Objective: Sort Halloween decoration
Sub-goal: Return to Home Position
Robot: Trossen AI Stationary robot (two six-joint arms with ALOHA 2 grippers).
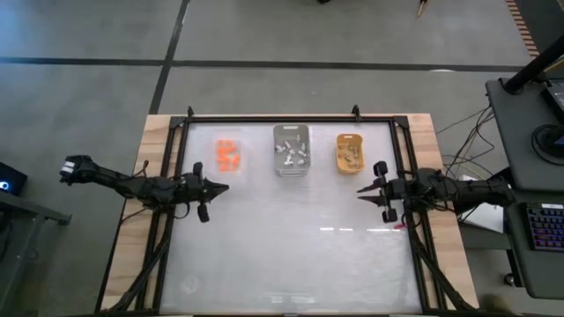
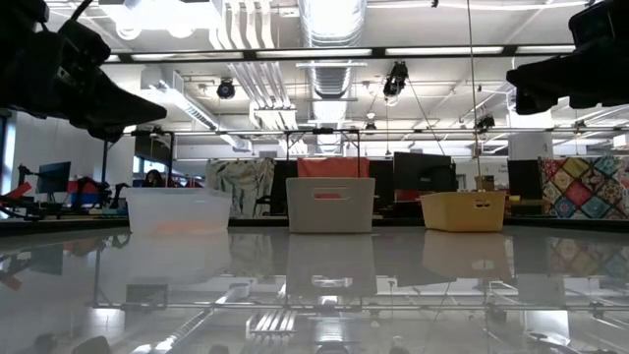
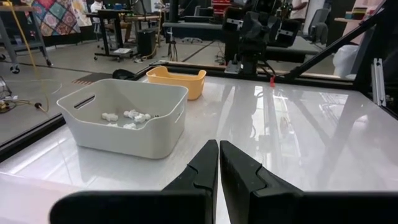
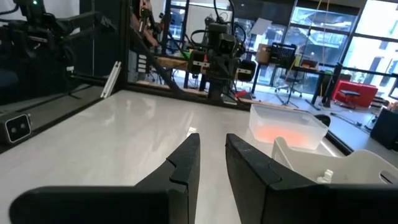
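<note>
White glossy table point(image 1: 291, 229) reflects ceiling lights point(image 2: 295, 53); left tool point(image 3: 218, 147) pressed together, right tool point(image 4: 212, 140) slightly spread.

A robotics lab: exposed ceiling ducts point(image 2: 330, 20), strip lights point(image 2: 442, 51), monitors point(image 2: 423, 169) and a bare concrete floor point(image 1: 308, 35).

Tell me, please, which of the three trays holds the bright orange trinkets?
The clear tray at the left arm's end of the row; the grey tray holds white trinkets, the yellow tray tan trinkets.
</note>
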